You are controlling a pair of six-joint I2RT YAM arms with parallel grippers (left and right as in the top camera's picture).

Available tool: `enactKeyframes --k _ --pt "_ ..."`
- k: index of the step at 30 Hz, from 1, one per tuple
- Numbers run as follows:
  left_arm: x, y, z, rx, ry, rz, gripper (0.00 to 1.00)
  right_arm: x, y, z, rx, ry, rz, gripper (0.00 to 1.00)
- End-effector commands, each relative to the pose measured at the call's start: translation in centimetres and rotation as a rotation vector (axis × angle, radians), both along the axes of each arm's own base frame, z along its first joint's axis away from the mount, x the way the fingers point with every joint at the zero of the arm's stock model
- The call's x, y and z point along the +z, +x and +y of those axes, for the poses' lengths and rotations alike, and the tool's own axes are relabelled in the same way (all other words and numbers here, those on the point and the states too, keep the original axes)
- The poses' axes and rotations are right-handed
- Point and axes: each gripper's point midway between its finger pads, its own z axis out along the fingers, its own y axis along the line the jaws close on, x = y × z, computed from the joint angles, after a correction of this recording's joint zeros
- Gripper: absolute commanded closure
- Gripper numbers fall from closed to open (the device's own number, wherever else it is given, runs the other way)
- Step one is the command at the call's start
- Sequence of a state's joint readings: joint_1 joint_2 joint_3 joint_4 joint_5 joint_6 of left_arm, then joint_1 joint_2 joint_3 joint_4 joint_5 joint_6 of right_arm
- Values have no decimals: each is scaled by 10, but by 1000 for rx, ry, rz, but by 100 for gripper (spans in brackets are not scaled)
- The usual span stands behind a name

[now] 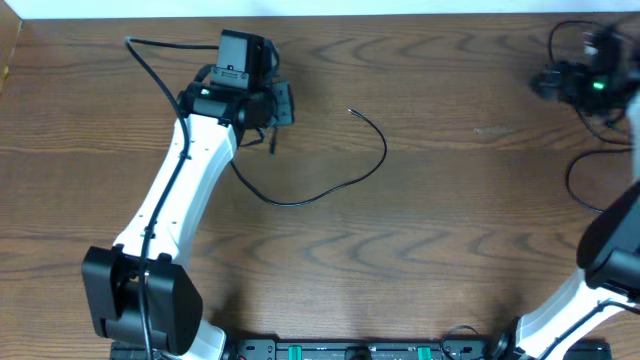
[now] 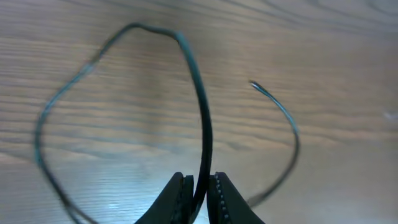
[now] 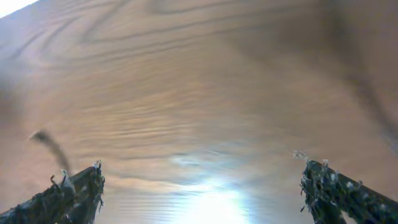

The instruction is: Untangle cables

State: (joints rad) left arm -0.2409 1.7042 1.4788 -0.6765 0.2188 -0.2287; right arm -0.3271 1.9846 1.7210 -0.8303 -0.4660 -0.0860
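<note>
overhead: more than one thin black cable (image 1: 330, 190) lies on the wooden table (image 1: 450, 250). one sweeps from under the left gripper (image 1: 268, 125) in an open curve, and its free end (image 1: 351, 110) lies apart from everything. nothing crosses it here, so the step in hand looks like drawing this strand out straight. that would go best as a slow pull away from the free end, low over the wood, so the curve opens rather than whips into a new loop. the right arm (image 1: 610, 250) stands well away at the far edge.

left wrist: the fingers (image 2: 177, 199) are pinched tight on the cable, with only the cord's thickness between them. from the pinch it rises and arches into a loop on the left. the tip curls round on the right, clear of the loop.

right wrist: the right gripper (image 3: 202, 199) is spread wide, its fingertips (image 3: 71, 190) at opposite edges of the view with bare wood between them. it grasps nothing. a dark smear beside one fingertip may be a cord, but it is too blurred to tell.
</note>
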Motion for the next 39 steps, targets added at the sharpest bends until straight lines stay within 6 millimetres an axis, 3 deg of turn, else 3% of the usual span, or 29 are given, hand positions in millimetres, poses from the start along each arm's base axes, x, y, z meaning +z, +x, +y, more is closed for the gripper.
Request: enactKeyframes --k 1,4,5,8,9,10,13,14,16,18,19,21,24,30,32,35,39 --pt "-14 -12 -35 -92 -43 54 85 16 6 64 137 20 -41 2" --pt "-16 -23 -54 -110 -64 84 83 15 8 98 159 19 -25 2" --pt "-18 -28 -60 -129 -61 94 70 15 9 111 174 15 -23 1" --pt "-21 -41 -74 -179 -44 115 15 14 10 132 179 8 -17 1" --pt "-21 -43 -74 -204 -30 111 11 15 10 140 182 17 -15 1" --pt "-21 -42 -71 -201 -13 104 10 15 9 146 183 25 -10 1" --pt "0 -28 -35 -84 23 54 8 9 5 178 230 32 10 2" --pt "20 -20 -10 -3 1 26 8 3 2 194 260 30 22 2" --pt "37 -16 18 78 -16 4 7 -5 0 214 277 17 39 3" --pt "49 -15 46 148 -24 -12 7 -11 -2 231 291 -6 44 6" --pt "53 -16 68 200 -24 -15 7 -16 -2 251 273 -43 42 8" --pt "54 -17 92 259 -22 -7 7 -24 1 274 243 -122 18 9" --pt "52 -18 111 305 -19 5 7 -32 -3 315 281 -214 -8 10" --pt "52 -18 117 318 -11 3 7 -52 2 368 406 -336 78 15" --pt "51 -19 117 319 -10 8 7 -63 3 374 409 -343 112 25" --pt "50 -20 120 328 6 13 7 -90 -3 379 375 -341 184 49" --pt "50 -20 121 333 12 12 7 -104 -10 378 330 -379 221 66"
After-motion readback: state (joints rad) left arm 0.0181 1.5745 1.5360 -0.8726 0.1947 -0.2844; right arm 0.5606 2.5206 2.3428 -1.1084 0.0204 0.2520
